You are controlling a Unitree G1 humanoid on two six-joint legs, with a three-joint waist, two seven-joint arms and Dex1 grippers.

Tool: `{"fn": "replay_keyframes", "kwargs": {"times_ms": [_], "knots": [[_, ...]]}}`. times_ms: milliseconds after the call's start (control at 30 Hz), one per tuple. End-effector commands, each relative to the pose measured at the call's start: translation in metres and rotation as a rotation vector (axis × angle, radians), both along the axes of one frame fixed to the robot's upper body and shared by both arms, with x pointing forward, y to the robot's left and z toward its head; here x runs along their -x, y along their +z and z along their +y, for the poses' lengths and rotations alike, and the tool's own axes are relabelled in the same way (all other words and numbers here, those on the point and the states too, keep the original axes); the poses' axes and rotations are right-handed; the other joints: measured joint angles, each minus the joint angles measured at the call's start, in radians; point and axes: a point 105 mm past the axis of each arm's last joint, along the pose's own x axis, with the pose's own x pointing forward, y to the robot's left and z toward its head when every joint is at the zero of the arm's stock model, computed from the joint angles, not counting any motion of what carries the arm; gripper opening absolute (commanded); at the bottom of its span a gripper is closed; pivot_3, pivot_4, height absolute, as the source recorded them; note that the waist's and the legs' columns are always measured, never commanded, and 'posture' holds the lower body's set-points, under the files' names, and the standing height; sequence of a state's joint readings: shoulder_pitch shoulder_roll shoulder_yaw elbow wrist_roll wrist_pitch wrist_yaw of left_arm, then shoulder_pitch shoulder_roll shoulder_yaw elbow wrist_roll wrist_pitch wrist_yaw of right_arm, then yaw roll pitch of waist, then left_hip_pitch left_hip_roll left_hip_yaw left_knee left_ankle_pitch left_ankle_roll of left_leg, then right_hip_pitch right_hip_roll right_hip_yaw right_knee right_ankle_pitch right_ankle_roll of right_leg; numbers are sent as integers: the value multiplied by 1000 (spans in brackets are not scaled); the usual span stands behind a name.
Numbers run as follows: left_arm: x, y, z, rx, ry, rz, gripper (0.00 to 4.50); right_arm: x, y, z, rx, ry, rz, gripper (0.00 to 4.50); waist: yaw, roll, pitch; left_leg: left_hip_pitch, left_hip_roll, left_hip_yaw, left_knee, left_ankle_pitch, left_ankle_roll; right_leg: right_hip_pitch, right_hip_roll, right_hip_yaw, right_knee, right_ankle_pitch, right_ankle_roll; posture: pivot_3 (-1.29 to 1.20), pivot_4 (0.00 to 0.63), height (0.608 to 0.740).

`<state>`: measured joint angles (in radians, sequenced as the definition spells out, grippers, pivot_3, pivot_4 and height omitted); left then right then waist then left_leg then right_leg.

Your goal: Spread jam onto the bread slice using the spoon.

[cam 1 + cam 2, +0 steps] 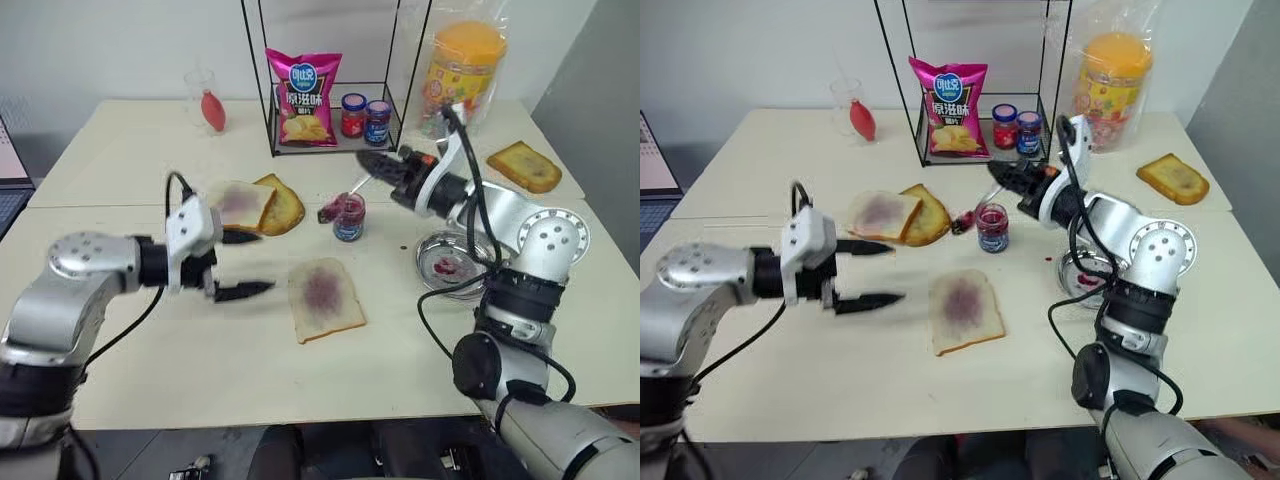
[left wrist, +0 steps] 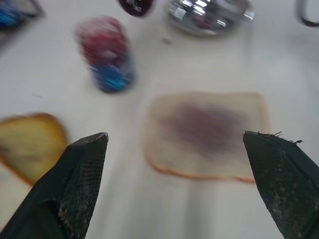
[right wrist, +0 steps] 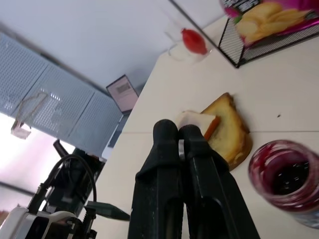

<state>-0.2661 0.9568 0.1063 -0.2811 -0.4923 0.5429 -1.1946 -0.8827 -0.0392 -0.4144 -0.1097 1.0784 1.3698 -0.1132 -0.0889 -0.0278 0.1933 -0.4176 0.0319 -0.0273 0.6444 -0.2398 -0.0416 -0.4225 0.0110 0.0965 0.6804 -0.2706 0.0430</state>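
The jam (image 3: 285,178) is a glossy dark red-purple mass filling a small clear glass jar with a blue label, which stands upright and open on the pale table near its middle. The bread slice (image 1: 325,297), a squarish piece of pale white bread with a thin tan crust, lies flat on the table just in front of the jar, apart from it, with a dull purple smear across its centre. The spoon (image 1: 332,208), slim and silver with a red-smeared bowl, hangs tilted just beside the jar's rim.
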Motion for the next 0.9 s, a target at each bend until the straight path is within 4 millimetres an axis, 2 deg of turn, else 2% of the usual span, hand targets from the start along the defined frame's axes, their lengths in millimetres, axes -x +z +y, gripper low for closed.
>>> {"fn": "replay_keyframes", "kwargs": {"times_ms": [33, 133, 233, 600, 667, 767, 900], "knots": [[13, 12, 2, 15, 11, -27, 4500, 21, -4, 15, 103, 88, -107, 5, 2, 0, 0, 0, 0, 0, 1, 0, 0, 0, 0, 0, 1, 0, 0, 0, 150, 740], [25, 5, -1, 25, 19, 4, 4500, 28, -18, 20, 175, 106, -152, 5, 5, 0, 0, 0, -1, 0, 1, 0, 0, 0, 0, 0, 0, 0, 0, 0, 150, 740], [28, 2, 1, 28, 52, 8, 4500, 34, -30, 24, 266, 140, -223, 5, 4, 0, 0, 1, -1, 1, 1, 0, 0, 1, 0, 1, -1, -2, 4, 0, 150, 740], [28, -1, -3, 64, 93, 7, 4500, 35, -39, 27, 331, 170, -330, 5, 5, 0, 0, 1, 0, 1, 2, 0, 0, 1, 1, 1, 0, -1, 1, 0, 150, 740], [28, -1, -3, 65, 93, 7, 4500, 33, -36, 25, 312, 164, -321, 5, 5, 0, 0, 1, 0, 1, 2, 0, 0, 1, 1, 1, 0, 0, 0, 0, 150, 740], [27, -1, -3, 65, 96, 3, 4500, 27, -35, 18, 215, 159, -207, 5, 5, 0, 0, 1, 0, 1, 2, 0, 0, 1, 1, 1, 0, 0, 0, 0, 150, 740], [26, -2, -4, 66, 94, 2, 4500, 27, -40, 13, 153, 199, -88, 5, 5, 0, 0, 2, 0, 0, 2, 0, 0, 1, 1, 1, 1, 0, 0, 0, 150, 740]]}}
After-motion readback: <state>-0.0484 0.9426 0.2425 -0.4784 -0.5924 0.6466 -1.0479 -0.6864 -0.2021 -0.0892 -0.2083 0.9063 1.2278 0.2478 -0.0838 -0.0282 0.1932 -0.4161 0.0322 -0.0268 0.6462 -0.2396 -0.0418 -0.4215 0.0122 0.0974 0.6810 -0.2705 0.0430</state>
